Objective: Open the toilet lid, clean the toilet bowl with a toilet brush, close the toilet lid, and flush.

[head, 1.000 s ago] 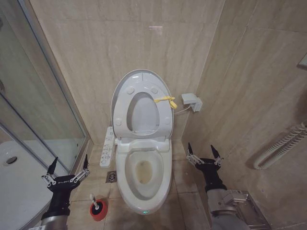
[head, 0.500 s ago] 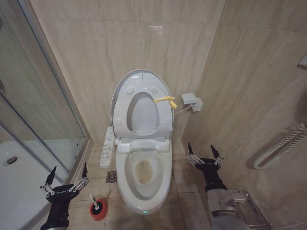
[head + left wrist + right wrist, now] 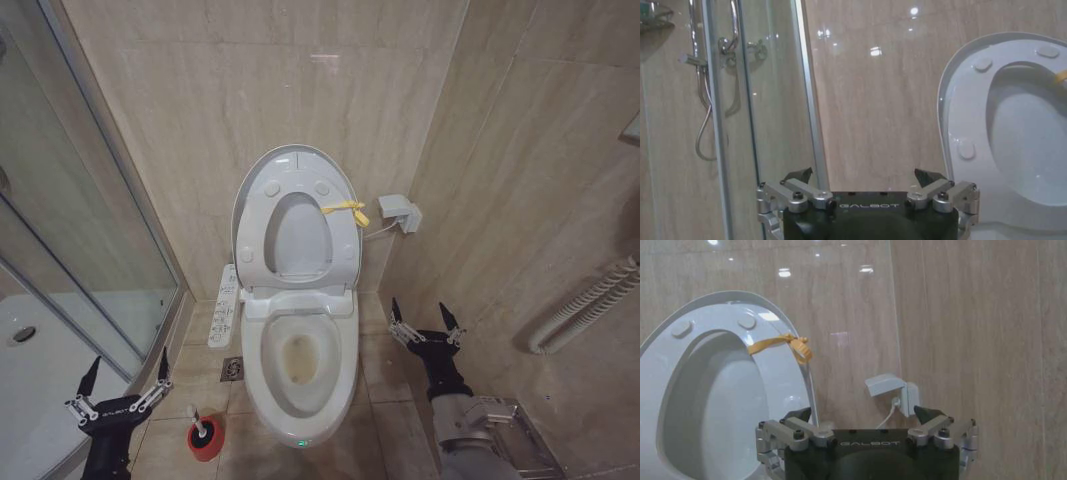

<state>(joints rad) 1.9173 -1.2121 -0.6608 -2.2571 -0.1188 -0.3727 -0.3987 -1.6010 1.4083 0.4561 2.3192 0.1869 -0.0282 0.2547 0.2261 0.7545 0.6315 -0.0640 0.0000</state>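
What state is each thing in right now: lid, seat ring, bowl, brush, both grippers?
toilet lid: raised, upright against the wall.
seat ring: raised too, yellow tie looped on it.
toilet bowl: uncovered, yellowish stain inside.
toilet brush: standing in its red holder on the floor, left of the bowl, untouched.
left gripper: open, empty, beside the brush.
right gripper: open, empty, right of the bowl.

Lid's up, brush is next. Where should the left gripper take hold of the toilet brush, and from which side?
Grip the toilet brush by its thin white handle, just above the red holder. It stands nearly upright on the floor beside the toilet bowl, so coming down from above looks best. The open left gripper sits just to the brush's left.
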